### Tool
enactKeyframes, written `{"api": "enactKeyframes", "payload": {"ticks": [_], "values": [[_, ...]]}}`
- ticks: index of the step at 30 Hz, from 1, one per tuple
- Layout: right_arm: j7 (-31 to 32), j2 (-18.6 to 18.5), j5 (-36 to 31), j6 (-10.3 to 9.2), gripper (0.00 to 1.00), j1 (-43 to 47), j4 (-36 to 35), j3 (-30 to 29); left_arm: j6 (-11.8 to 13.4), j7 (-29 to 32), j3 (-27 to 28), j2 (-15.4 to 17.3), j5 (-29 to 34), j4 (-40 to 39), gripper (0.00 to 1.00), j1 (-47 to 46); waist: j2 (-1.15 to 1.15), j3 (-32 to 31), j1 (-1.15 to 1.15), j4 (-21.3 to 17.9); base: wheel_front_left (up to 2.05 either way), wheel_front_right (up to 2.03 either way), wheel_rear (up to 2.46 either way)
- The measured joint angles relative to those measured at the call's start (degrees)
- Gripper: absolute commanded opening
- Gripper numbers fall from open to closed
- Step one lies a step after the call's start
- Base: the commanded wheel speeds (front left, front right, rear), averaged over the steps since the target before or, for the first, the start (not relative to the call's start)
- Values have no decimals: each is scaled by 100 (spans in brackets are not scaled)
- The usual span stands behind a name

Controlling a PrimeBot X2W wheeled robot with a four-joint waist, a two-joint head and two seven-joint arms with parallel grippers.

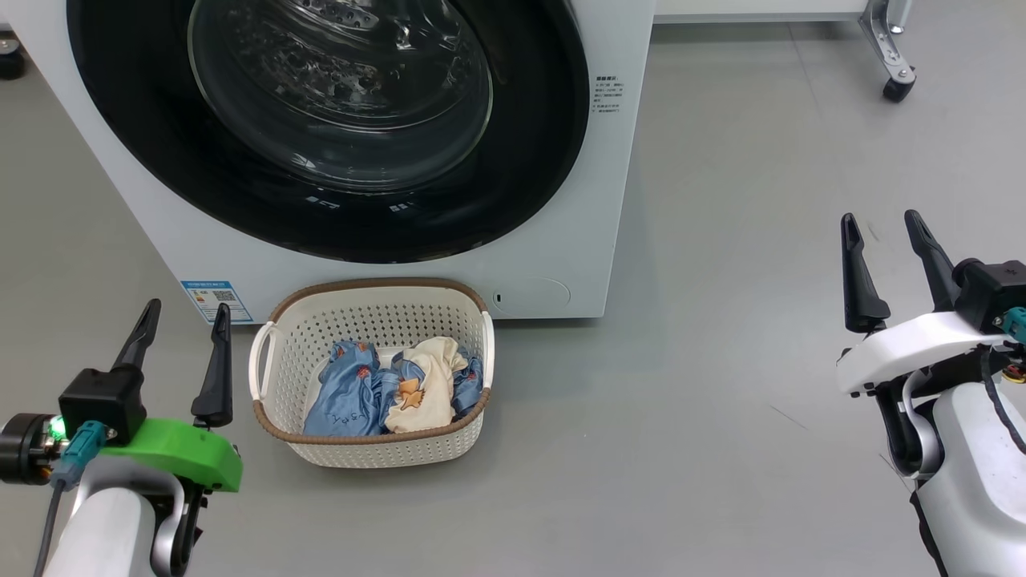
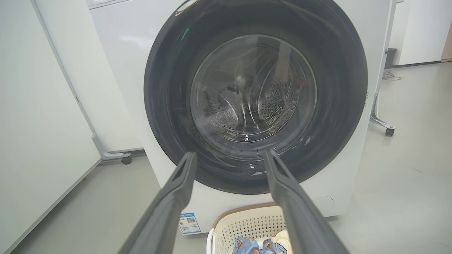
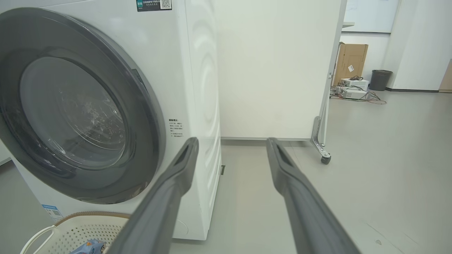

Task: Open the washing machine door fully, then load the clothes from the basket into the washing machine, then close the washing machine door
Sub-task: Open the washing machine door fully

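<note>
left hand [image 1: 187, 306] agape, basket [image 1: 362, 320] lengthwise along washing machine [image 1: 553, 256] front

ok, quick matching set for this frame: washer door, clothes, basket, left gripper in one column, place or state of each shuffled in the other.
1 washing machine door
2 clothes
3 basket
4 left gripper

A open, holding nothing
B shut
C on the floor, right in front of the washing machine
D lying inside the basket

Pairs: 1-B, 2-D, 3-C, 4-A
</note>
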Motion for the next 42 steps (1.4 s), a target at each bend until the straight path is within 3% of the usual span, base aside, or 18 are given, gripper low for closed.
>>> {"api": "enactKeyframes", "payload": {"ticks": [11, 20, 27, 28, 29, 30, 31, 32, 38, 42], "values": [[0, 65, 170, 16, 100, -221, -43, -236, -16, 0, -2, -103, 75, -55, 100, 126, 0, 0, 0, 98, 0, 0, 0], [0, 414, 1204, 48, 100, -528, -44, -906, -20, 0, 19, -138, 118, -200, 100, 127, 0, 135, 0, 189, 0, 0, 0], [193, 939, 2487, 79, 100, -655, 47, -1578, -24, 0, 58, -216, 119, -257, 100, 125, 0, 280, 0, 253, 0, 0, 0], [241, 982, 2655, 88, 94, -688, 64, -1659, -33, 0, 59, -225, 122, -266, 100, 123, 0, 306, 0, 263, 0, 0, 0], [288, 1002, 2789, 96, 82, -736, 73, -1720, -55, 0, 59, -232, 129, -277, 100, 122, 0, 332, 0, 273, 0, 0, 0], [324, 1013, 2932, 96, 50, -795, 75, -1804, -65, 0, 59, -240, 135, -291, 100, 122, 0, 359, 0, 283, 0, 0, 0], [379, 1016, 3101, 96, 33, -868, 77, -1897, -65, 0, 57, -245, 135, -301, 100, 119, 0, 387, 0, 294, 0, 0, 0], [417, 1015, 3247, 96, 0, -944, 78, -1987, -65, 0, 57, -253, 136, -319, 100, 118, 0, 417, 0, 304, 0, 0, 0], [777, 1014, 4084, 27, 0, -1371, 119, -2423, -71, 0, 25, -336, 140, -385, 100, 84, 0, 608, 0, 385, 0, 0, 0], [1144, 1021, 4550, -146, 0, -1718, 171, -2563, -75, 0, -25, -417, 167, -399, 100, 21, 0, 733, 0, 461, 0, 0, 0]]}}
